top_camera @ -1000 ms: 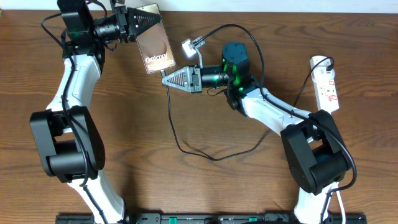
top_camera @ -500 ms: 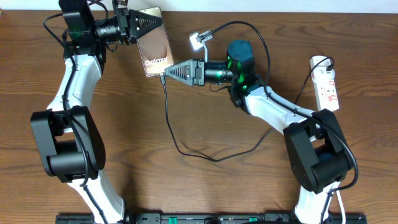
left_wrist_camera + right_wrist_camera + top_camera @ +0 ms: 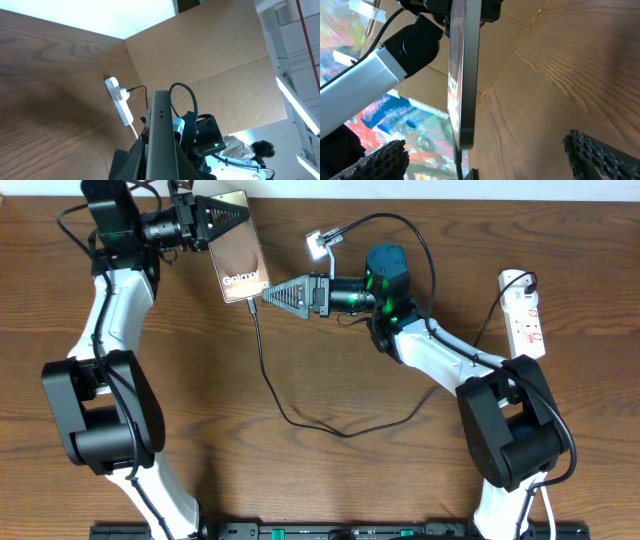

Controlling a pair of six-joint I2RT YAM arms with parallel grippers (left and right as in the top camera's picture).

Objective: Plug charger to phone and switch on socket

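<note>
My left gripper (image 3: 226,216) is shut on the top end of the phone (image 3: 238,252), holding it tilted above the table's back left. The phone shows as a thin dark edge in the left wrist view (image 3: 162,125) and in the right wrist view (image 3: 465,75). The charger's plug tip (image 3: 251,305) meets the phone's lower edge, and its black cable (image 3: 263,375) hangs down and loops across the table. My right gripper (image 3: 267,297) is open just right of the plug, its fingers (image 3: 600,152) spread wide with nothing between them. The socket (image 3: 524,315) lies at the far right.
A small white camera with cable sits on the right arm's wrist. Brown cardboard walls stand to the left and right of the table. The white power strip (image 3: 119,100) also shows in the left wrist view, with a person beyond the table.
My right gripper opened and let go of the plug. The left arm shifted the phone slightly left, and the cable end followed it.
</note>
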